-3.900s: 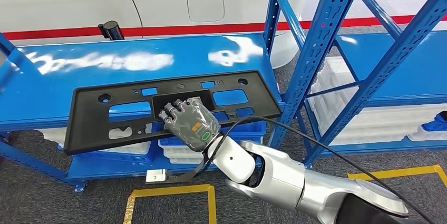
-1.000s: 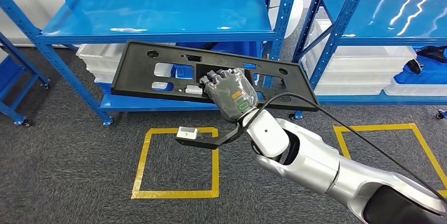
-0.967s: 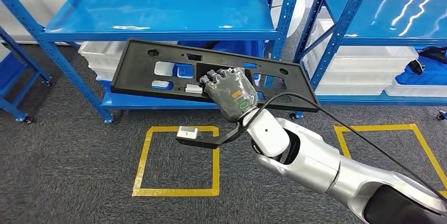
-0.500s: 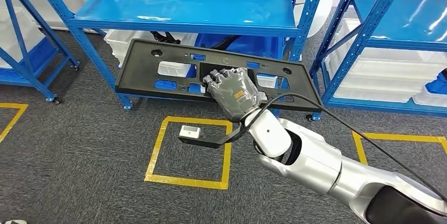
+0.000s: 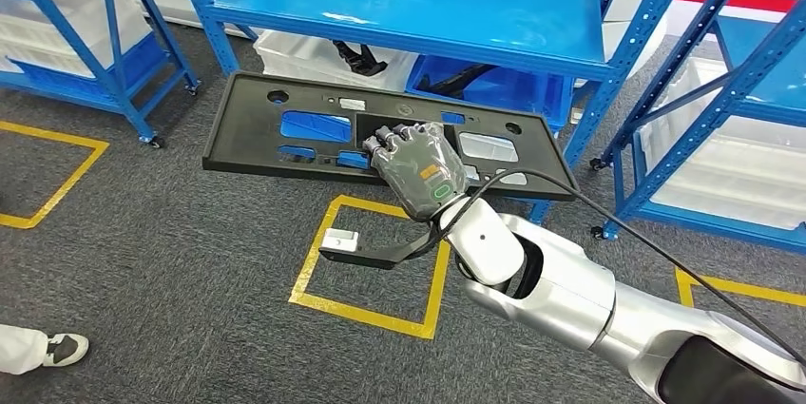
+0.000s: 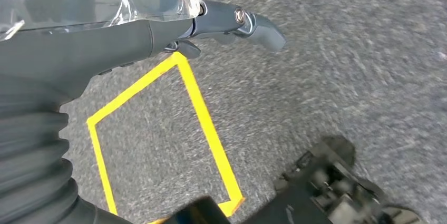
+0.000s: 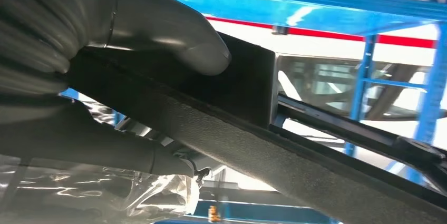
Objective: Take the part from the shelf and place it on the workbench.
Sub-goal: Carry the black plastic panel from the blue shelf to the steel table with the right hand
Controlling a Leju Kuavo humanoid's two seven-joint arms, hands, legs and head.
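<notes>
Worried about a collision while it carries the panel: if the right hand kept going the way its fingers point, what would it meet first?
Probably the blue shelf rack just beyond the black part that the right hand holds; the part's far edge would likely arrive first, though depth is unclear.

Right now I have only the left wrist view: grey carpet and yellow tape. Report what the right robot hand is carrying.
Observer: The right robot hand grips a long flat black plastic panel with cut-outs at its middle opening.
Operator: Tell me whether it is off the shelf.
Observer: The panel hangs in front of the blue metal shelf and does not rest on it.
Operator: Check for people nearby.
Observer: A person's white shoe shows at the head view's lower left.
</notes>
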